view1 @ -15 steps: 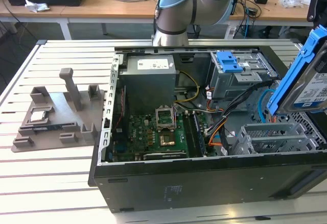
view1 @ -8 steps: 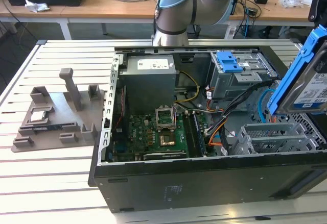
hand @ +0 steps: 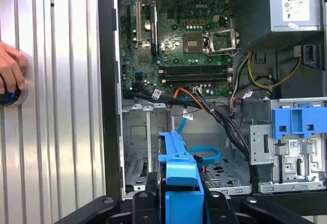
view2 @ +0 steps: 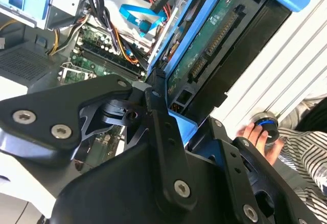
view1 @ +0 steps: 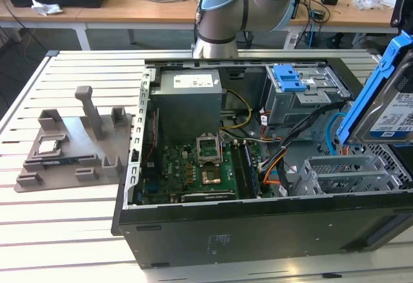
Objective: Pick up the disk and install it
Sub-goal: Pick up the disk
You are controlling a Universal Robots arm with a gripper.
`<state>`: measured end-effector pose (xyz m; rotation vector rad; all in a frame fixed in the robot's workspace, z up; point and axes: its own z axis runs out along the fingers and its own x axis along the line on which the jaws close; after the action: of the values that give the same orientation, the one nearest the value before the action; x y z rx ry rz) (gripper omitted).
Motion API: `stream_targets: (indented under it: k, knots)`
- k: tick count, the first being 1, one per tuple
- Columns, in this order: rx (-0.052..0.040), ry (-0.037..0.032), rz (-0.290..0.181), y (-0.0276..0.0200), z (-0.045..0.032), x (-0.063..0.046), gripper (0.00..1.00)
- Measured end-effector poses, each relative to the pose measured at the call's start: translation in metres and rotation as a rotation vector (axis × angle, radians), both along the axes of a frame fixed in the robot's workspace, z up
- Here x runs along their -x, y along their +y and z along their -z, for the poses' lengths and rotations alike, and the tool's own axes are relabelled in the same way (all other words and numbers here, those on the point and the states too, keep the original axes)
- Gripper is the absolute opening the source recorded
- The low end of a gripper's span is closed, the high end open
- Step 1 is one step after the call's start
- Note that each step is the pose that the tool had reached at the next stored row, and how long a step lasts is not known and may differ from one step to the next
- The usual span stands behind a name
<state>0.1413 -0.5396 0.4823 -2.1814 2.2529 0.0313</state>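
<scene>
While the gripper (hand: 181, 203) clamps the disk (view1: 387, 102) by its blue frame, it hangs tilted above the open computer case (view1: 258, 231). Judging by that, the edge grip leaves the connector side free for the empty drive cage (hand: 143, 152).

Exterior view: raised, angled down across slatted tabletop (view1: 71, 231) onto open computer case (view1: 258, 228). Both wrist views: close behind gripper (hand: 181, 203), facing into case; all share motherboard (view1: 193, 170).
</scene>
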Motion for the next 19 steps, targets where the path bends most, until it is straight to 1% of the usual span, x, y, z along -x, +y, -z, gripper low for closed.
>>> stream_targets:
  k: [2,4,6,8,9,10,13,19]
  knots:
    - [0.0000,0.0000,0.000,-0.0013,0.0013,0.003,0.37]
    - [0.0000,0.0002,0.000,-0.0035,0.0044,0.009,0.37]
    - [0.0001,0.0023,0.000,-0.0058,0.0076,0.010,0.37]
    - [0.0000,0.0034,0.000,-0.0090,0.0101,0.012,0.37]
    - [-0.0001,0.0040,0.000,-0.0121,0.0119,0.013,0.37]
    - [-0.0002,0.0043,0.000,-0.0141,0.0135,0.015,0.37]
    - [0.0000,0.0044,0.000,-0.0148,0.0149,0.018,0.37]
    - [0.0000,0.0044,0.000,-0.0149,0.0152,0.018,0.37]
